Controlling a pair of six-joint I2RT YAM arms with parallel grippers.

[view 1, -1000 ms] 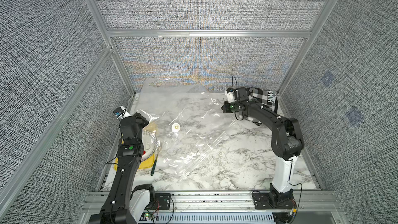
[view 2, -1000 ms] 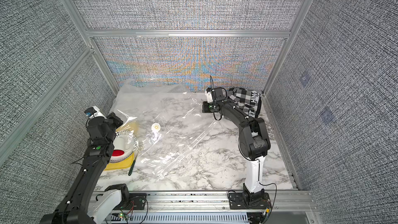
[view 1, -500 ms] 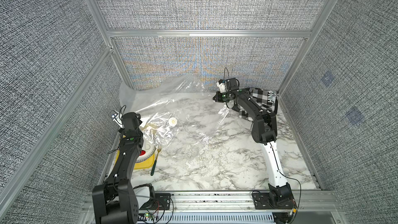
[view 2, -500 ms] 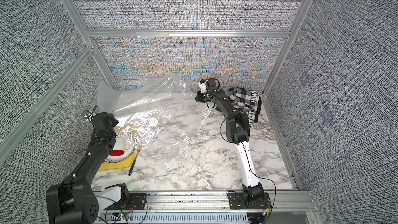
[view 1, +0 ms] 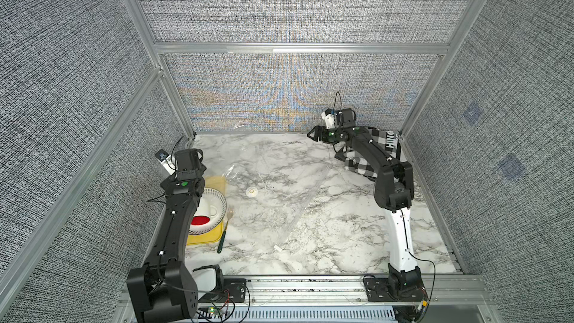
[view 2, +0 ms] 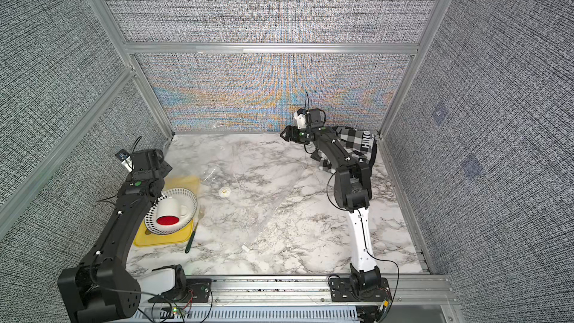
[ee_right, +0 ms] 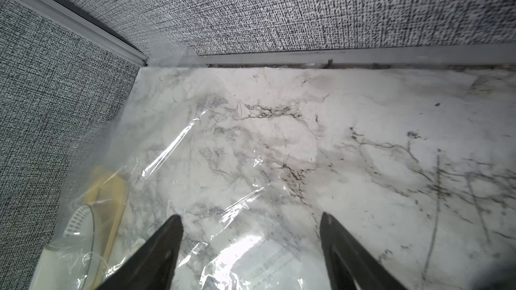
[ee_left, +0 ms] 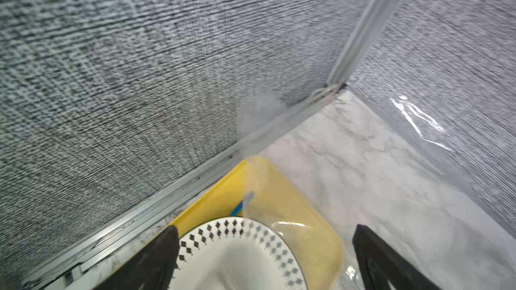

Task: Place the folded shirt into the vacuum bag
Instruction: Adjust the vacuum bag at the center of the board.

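Right wrist view: the right gripper (ee_right: pixel 250 214) is seen with its jaws wide apart and nothing held between them; the vacuum bag (ee_right: pixel 212 179) and the marble table (ee_right: pixel 363 112) are seen in front of it; in the left wrist view the left gripper (ee_left: pixel 266 227) is also found wide and empty, held over a plate (ee_left: pixel 223 235) on a yellow tray (ee_left: pixel 217 199), with a corner of the bag laid over the tray; in both top views the bag (view 1: pixel 279 194) (view 2: pixel 254 194) is seen spread flat in the middle of the table, with its white valve (view 1: pixel 251 192) facing up; the folded shirt (view 1: pixel 380 138) (view 2: pixel 357 139) is seen in the back right corner, outside the bag, partly hidden by the right arm (view 1: pixel 372 153); it is found behind the right gripper, while the jaws are pointed the other way, toward the left side; its long side seems to be laid along the right wall (view 1: pixel 450 138); the shirt is well apart from the left gripper, with the whole bag between them, so the right arm is judged to be the nearer one; the right gripper would likely need to be turned around and brought over the shirt before it can be picked up.
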